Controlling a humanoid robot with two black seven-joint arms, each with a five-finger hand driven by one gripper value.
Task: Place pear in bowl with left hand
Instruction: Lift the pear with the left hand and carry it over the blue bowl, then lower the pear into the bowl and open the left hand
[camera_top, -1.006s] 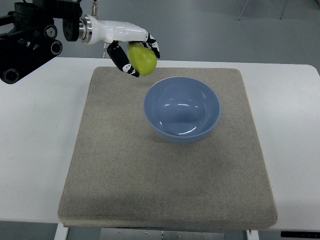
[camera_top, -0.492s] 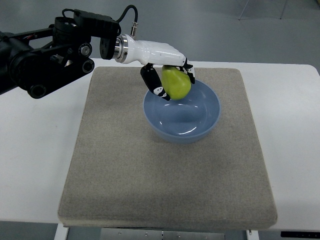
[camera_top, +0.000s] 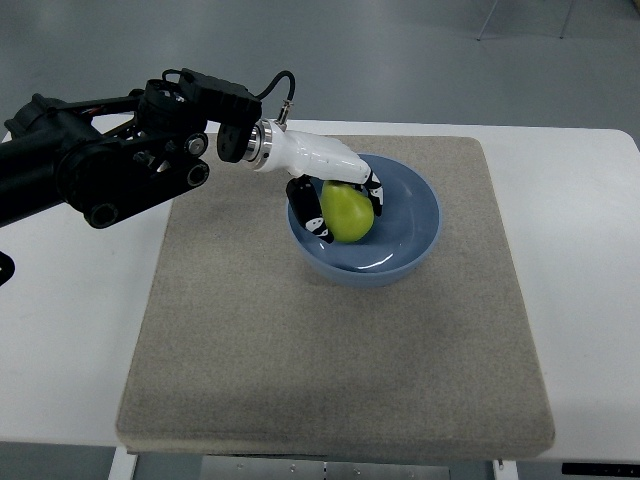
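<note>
The left robot hand (camera_top: 335, 195) covers the far side of the pear (camera_top: 347, 212) and part of the bowl (camera_top: 412, 240) rim. The left arm (camera_top: 100, 165) is cut off at the left edge, and the tabletop (camera_top: 70, 300) runs past both side edges.

The left arm (camera_top: 100, 165) is showing as a bulky black assembly of blocky housings, with round joint caps and small pale screw heads catching the light. A thin black cable (camera_top: 270, 85) is looping up over its far end and plugging in near a ringed silver metal cuff (camera_top: 258, 143). Beyond the cuff, the left hand (camera_top: 335, 185) is wearing a glossy white shell, and its fingers (camera_top: 308, 210) are showing black segments with small white markings.
</note>
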